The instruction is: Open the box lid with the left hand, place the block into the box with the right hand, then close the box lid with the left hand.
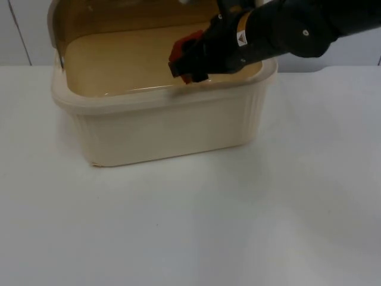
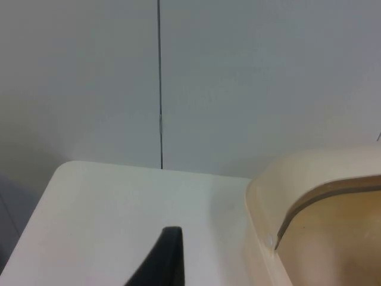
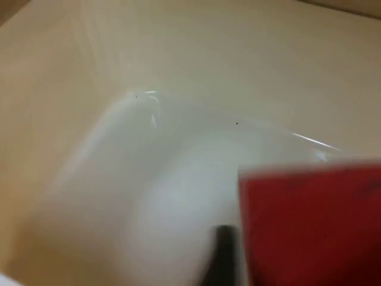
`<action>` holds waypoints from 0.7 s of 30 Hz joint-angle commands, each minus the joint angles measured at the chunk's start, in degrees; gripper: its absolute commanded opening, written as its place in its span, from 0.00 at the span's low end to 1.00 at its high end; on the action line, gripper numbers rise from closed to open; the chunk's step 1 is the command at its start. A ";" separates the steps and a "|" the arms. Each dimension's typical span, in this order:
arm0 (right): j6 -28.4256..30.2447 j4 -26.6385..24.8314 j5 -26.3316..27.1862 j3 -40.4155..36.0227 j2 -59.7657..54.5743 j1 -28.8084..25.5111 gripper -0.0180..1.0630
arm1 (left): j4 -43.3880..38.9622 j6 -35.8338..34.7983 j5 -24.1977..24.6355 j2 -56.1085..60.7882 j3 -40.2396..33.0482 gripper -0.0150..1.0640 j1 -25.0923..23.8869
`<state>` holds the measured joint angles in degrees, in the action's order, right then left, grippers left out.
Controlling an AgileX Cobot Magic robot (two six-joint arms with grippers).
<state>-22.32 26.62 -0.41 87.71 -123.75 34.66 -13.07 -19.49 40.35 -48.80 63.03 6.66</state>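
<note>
The cream box (image 1: 166, 128) stands at the back of the table with its amber see-through lid (image 1: 119, 15) raised behind it. My right gripper (image 1: 187, 61) hangs over the open box, just inside the front rim, shut on the red block (image 1: 183, 49). In the right wrist view the red block (image 3: 309, 226) is beside a black fingertip (image 3: 225, 253), above the box's pale inner floor (image 3: 149, 179). A black fingertip (image 2: 168, 256) of my left gripper is over the table beside the box's corner (image 2: 292, 179), by the wall.
White table top (image 1: 238, 226) stretches in front of and to the right of the box. The grey partition wall (image 2: 238, 77) stands right behind the box. The table's corner (image 2: 65, 173) lies near the left gripper.
</note>
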 commanded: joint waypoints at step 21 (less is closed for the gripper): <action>1.12 0.15 -20.56 -0.78 12.86 2.73 0.99 | -0.02 1.29 1.30 0.21 0.00 0.99 -0.06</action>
<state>-22.27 26.62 -18.76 87.22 -112.55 36.61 -13.07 -18.43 41.66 -48.80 63.03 6.66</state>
